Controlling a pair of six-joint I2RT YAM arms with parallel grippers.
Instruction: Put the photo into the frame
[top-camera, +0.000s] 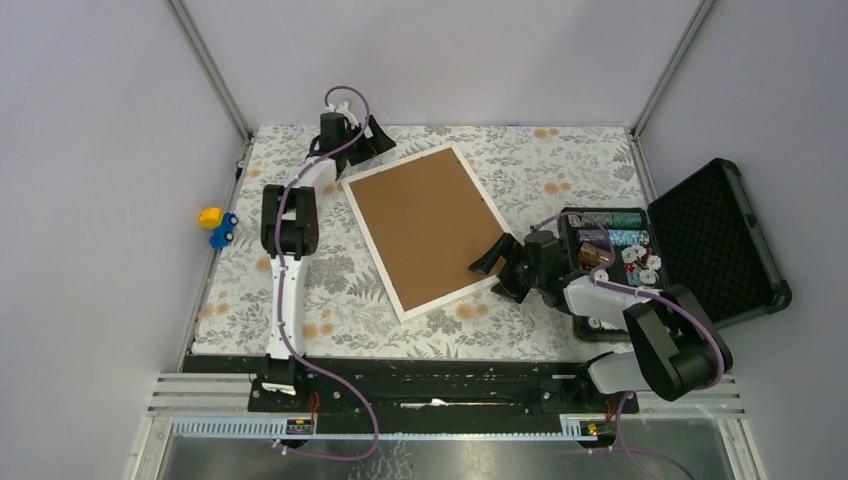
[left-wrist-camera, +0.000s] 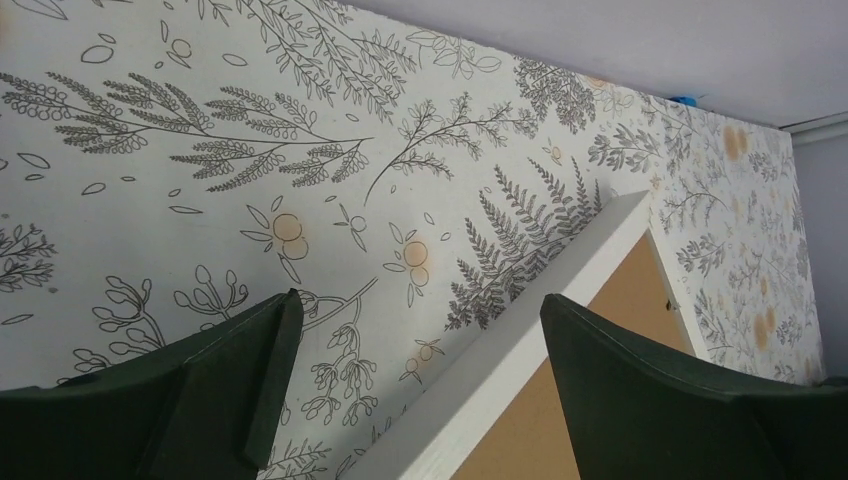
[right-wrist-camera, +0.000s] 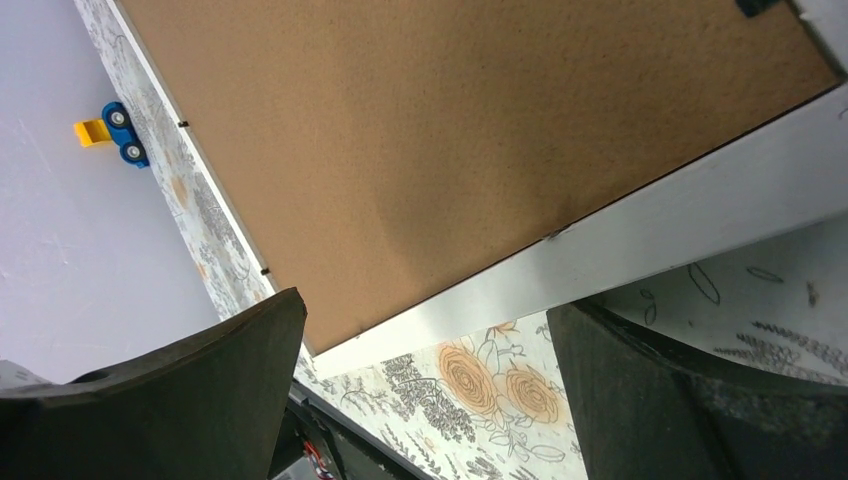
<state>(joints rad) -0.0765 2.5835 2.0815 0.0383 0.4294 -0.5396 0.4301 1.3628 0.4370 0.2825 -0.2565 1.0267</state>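
No text, label, brand or number can be read anywhere

Robot lab test cell, not a home or shop.

- Table is draped in a printed fern-and-flower cloth. Plain pale grey wall panels box it in on the left, far and right sides. The panels are set in aluminium struts rising from the table's far corners.
- A black mounting rail runs along the table's near edge. Two small black-and-white arms are bolted to it, left arm and right arm. Purple cables loop off them.
- An open black hard case sits at the table's right edge, with a foam-lined lid and small spools and parts packed inside.
- A small yellow-and-blue toy lies just off the table's left edge.
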